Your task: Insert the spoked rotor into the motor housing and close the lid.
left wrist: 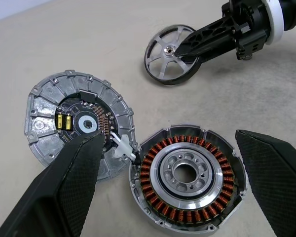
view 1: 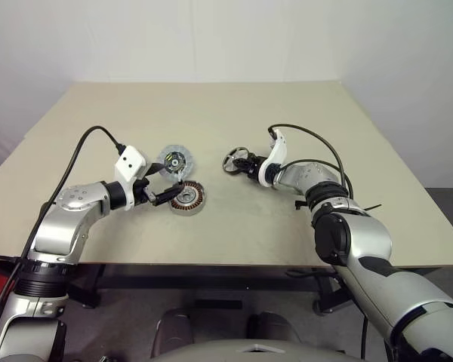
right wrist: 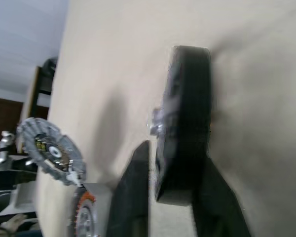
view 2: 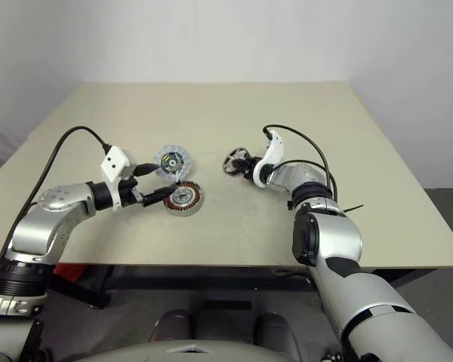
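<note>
The beige tabletop (view 1: 302, 121) carries three motor parts around its middle, nearer its front edge than its back edge. In the eye views they are small. The left wrist view brings out more: the motor housing (left wrist: 187, 178) lies flat with copper coils ringing a silver bearing core, and the lid (left wrist: 79, 123) lies touching it, inner face up, showing a small circuit board, yellow components and a white connector at the rim where the two meet. The left gripper (view 1: 168, 189) hangs over the housing, its two fingers spread wide to either side and clamping nothing; one finger (left wrist: 69, 187) covers part of the lid. The spoked rotor (left wrist: 168, 54) stands on edge, well apart to the right of the other two parts. The right gripper (view 1: 240, 162) has its fingers either side of the rotor's rim and hub, pinched on it. In the right wrist view the rotor is blurred, seen edge-on and dark, its spokes hidden
</note>
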`<state>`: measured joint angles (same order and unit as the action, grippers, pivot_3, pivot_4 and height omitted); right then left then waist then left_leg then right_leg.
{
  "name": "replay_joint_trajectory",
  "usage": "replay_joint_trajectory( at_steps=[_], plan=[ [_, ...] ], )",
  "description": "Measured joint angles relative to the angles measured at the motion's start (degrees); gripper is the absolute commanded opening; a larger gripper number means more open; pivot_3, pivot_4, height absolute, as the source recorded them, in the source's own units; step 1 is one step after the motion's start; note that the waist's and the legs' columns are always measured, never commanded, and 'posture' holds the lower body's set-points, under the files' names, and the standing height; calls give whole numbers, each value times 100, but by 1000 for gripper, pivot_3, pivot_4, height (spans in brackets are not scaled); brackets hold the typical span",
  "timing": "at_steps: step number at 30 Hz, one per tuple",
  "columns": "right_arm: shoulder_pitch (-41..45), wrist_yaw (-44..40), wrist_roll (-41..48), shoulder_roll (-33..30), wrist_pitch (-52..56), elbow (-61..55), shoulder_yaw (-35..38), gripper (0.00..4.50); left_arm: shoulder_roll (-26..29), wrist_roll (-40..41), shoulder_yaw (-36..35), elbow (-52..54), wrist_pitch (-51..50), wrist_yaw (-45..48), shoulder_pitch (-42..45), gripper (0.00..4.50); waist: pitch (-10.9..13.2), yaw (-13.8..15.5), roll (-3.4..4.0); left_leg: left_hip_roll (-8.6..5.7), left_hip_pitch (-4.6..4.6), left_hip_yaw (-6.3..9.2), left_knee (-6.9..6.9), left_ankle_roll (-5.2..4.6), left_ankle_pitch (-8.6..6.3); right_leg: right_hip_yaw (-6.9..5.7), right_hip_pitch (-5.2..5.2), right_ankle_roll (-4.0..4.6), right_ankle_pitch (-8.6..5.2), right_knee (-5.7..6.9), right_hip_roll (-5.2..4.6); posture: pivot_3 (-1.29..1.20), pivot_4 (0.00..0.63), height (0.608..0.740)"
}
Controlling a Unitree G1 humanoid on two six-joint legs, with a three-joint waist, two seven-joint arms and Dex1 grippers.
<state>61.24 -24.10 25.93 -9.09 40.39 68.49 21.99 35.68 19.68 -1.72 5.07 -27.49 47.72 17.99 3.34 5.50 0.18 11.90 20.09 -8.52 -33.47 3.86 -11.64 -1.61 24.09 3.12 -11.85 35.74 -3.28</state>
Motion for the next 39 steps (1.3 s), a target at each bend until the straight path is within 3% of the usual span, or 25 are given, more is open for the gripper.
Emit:
replay_joint_trajectory(
  at_steps=[5, 19, 39],
  plan=[
    [1, -50, -141, 1, -100, 31, -34, 3724, 0, -45, 0, -12, 25, 0, 39, 4500, 0, 0, 1, 0, 0, 0, 0, 0, 0, -1, 1, 0, 0, -1, 0, 0, 0, 740],
    [43, -686, -446, -95, -151, -605, -492, 3724, -3, -84, 2, -14, 28, 1, 55, 4500, 1, -1, 1, 1, 0, 0, 0, -1, 0, -1, 2, 0, 0, -1, 0, 0, 0, 740],
    [-119, -360, -903, -143, -932, -883, -870, 3724, -16, -114, 125, -73, 95, 2, 216, 4500, 1, -10, 1, 0, 0, 0, 0, -1, 0, 0, 4, 0, 0, -1, 1, 0, 0, 740]
  ],
)
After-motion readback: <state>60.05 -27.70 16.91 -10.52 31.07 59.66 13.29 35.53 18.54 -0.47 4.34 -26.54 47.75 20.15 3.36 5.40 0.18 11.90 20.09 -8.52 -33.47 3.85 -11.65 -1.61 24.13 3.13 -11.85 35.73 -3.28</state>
